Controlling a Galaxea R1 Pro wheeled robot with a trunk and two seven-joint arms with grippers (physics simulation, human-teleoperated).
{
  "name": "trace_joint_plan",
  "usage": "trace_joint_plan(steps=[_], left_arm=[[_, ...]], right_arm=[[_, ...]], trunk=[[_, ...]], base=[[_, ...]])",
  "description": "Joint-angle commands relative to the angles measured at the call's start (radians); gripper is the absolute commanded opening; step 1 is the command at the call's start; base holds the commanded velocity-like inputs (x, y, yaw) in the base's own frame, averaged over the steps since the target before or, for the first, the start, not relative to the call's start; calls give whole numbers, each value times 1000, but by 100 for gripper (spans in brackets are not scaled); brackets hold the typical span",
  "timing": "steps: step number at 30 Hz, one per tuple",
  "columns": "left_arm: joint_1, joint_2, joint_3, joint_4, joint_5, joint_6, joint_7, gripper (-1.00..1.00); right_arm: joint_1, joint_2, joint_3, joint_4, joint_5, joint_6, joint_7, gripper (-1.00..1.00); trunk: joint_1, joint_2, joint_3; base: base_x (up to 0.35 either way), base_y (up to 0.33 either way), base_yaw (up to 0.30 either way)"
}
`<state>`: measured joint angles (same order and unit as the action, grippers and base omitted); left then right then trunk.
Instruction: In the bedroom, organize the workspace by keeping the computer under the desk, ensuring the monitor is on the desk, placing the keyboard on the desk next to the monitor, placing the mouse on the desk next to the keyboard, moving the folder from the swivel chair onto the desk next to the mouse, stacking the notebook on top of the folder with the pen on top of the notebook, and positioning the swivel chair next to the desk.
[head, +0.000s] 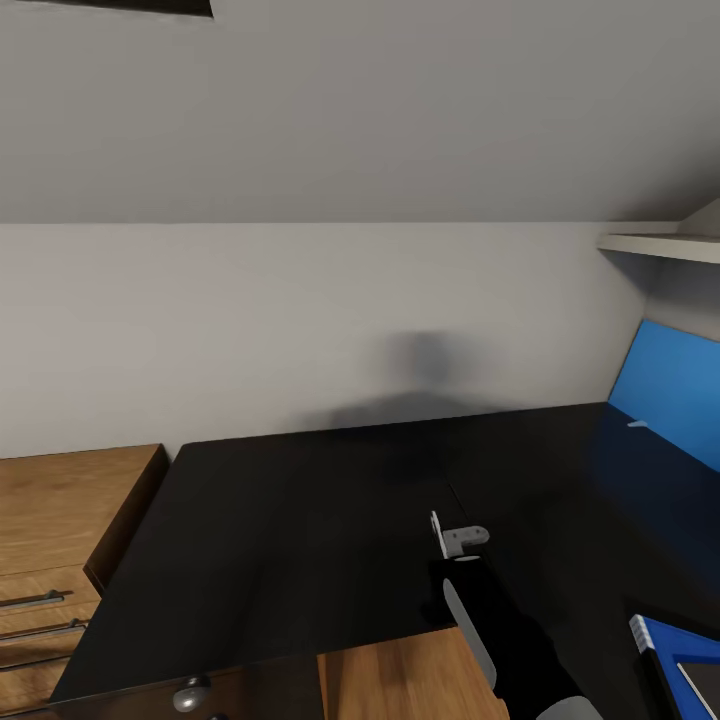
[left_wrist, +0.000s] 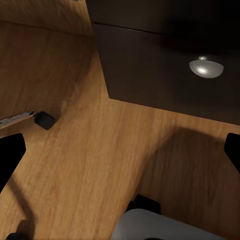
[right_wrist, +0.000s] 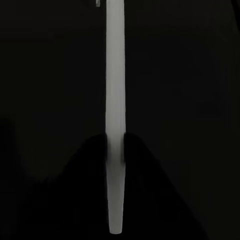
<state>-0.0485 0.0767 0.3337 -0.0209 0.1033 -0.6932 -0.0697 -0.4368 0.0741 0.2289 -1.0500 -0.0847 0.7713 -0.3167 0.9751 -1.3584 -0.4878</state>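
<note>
Right gripper (right_wrist: 116, 150) is pinching the pen (right_wrist: 115, 100) over the black desk (head: 300, 520); thin pen risks slipping out, missing the notebook (head: 703, 685) on the folder (head: 665, 640). Left gripper (left_wrist: 120, 150) is hanging open.

The large black desk surface (head: 320, 520) looks smooth and faintly glossy, mirroring the matt bright-blue back panel (head: 668, 385) at its far end. Beside the surface, the light-wood dresser (head: 60, 520) shows a satin grain with brushed-metal bar handles (head: 35, 600). Below the surface, the dark drawer front (left_wrist: 165, 70) is matt, its round knob (left_wrist: 206, 67) polished metal, above warm wood-grain flooring (left_wrist: 95, 160).
</note>
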Motion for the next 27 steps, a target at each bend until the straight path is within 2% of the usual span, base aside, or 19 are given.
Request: trace_joint_plan(steps=[1,27], left_arm=[[-1,0,-1,1,10,-2,-7,100],[-1,-1,1,1,10,-2,-8,100]], right_arm=[[0,-1,1,18,-9,11,-10,-100],[0,0,1,18,-10,33,-10,-100]], trunk=[[0,-1,-1],[0,-1,-1]], base=[[0,0,0],[0,0,0]])
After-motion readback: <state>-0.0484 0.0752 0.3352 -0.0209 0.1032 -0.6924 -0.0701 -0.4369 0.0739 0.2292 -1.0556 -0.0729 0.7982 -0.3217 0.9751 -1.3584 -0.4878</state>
